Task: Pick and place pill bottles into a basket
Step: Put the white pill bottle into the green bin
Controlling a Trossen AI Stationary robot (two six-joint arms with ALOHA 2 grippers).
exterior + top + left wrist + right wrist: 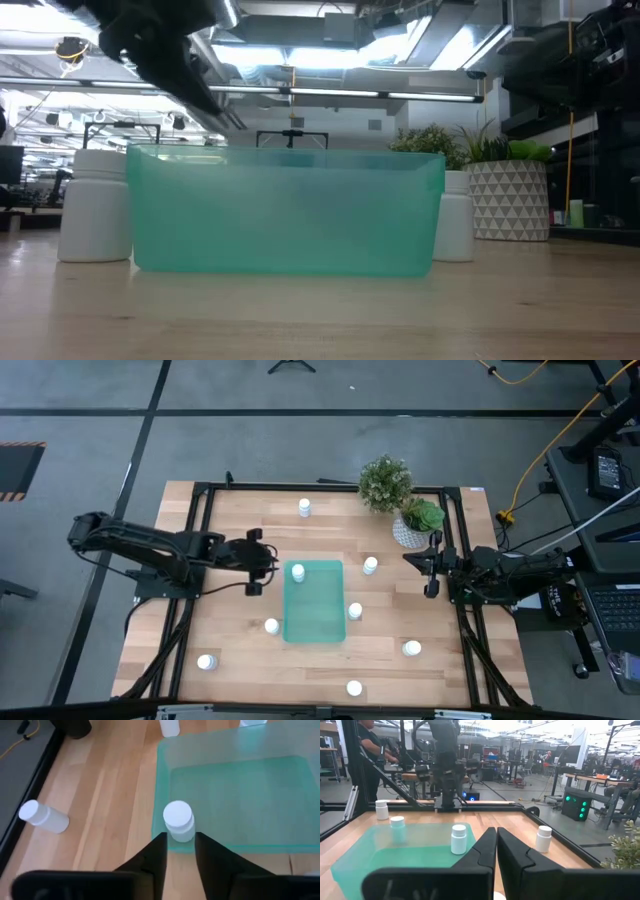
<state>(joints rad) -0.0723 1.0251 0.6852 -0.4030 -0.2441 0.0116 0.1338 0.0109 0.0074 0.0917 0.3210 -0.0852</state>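
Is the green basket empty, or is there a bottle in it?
Not empty. One white bottle stands upright inside the green basket, near one end. The other bottles seen from above sit outside it on the table.

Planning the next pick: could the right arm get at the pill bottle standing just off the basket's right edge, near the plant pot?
Probably yes. That pill bottle stands apart from the basket on bare wood, and nothing lies between it and the right gripper, which is shut beside the plant pot.
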